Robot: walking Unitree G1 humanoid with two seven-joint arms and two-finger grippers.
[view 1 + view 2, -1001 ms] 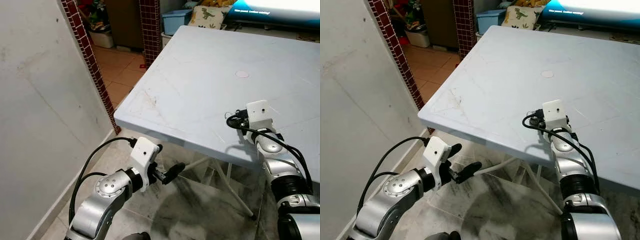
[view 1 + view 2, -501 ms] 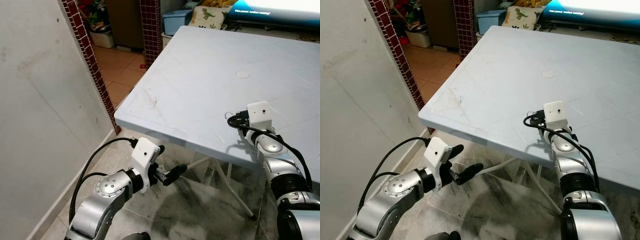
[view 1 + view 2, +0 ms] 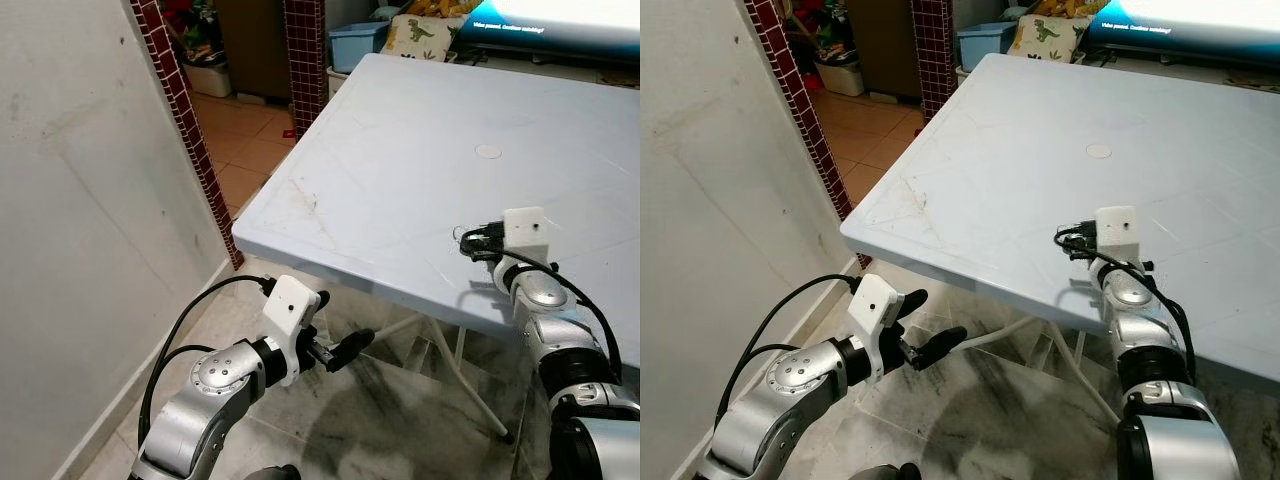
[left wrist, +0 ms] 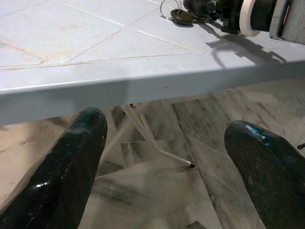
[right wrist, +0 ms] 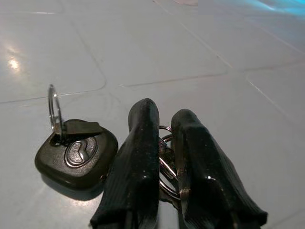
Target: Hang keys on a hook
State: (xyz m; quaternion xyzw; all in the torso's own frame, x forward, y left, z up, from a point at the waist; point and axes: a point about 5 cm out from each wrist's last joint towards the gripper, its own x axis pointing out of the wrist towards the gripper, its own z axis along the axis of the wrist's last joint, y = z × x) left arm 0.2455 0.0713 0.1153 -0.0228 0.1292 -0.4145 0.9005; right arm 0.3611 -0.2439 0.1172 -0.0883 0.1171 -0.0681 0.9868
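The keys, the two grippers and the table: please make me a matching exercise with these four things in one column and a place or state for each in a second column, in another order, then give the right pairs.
Things:
1. Bunch of keys with black fob and metal rings
2. Right gripper
3. Left gripper
4. Pale blue plastic table

States:
A. open, in front of the table edge
B. lying on the tabletop
C. shut on the key rings
D. standing on a marbled tile floor beside a grey wall

Pairs: 1-B, 2-C, 3-A, 4-D
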